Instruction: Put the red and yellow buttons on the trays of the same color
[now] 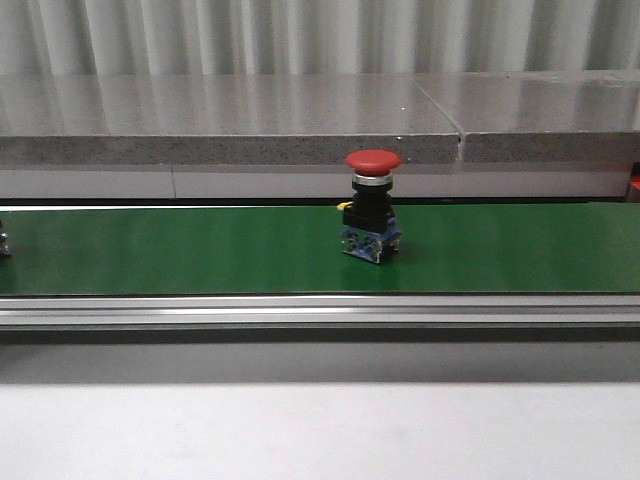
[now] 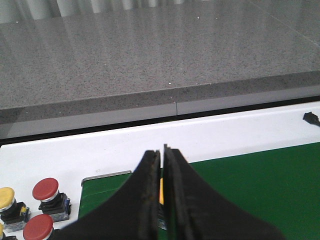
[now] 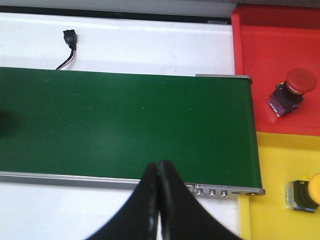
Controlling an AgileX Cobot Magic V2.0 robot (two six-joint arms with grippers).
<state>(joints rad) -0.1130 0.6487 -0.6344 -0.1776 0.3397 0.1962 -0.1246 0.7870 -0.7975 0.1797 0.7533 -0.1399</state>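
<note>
On the long green conveyor belt (image 1: 200, 250), you have open room either side of the upright red mushroom-head push button (image 1: 372, 205); the grey stone ledge (image 1: 230, 125) walls off the far side.

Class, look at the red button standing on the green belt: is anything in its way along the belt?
Nothing close by: the red button stands on the green belt, whose surface shows bare right beside it on both sides, but part of another item shows at the far left edge.

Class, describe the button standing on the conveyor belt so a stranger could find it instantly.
Look along the long green belt crossing the front view. Near its middle stands a single red button, upright, with a red mushroom cap, black body and blue base. Nothing else stands near it on the belt.
</note>
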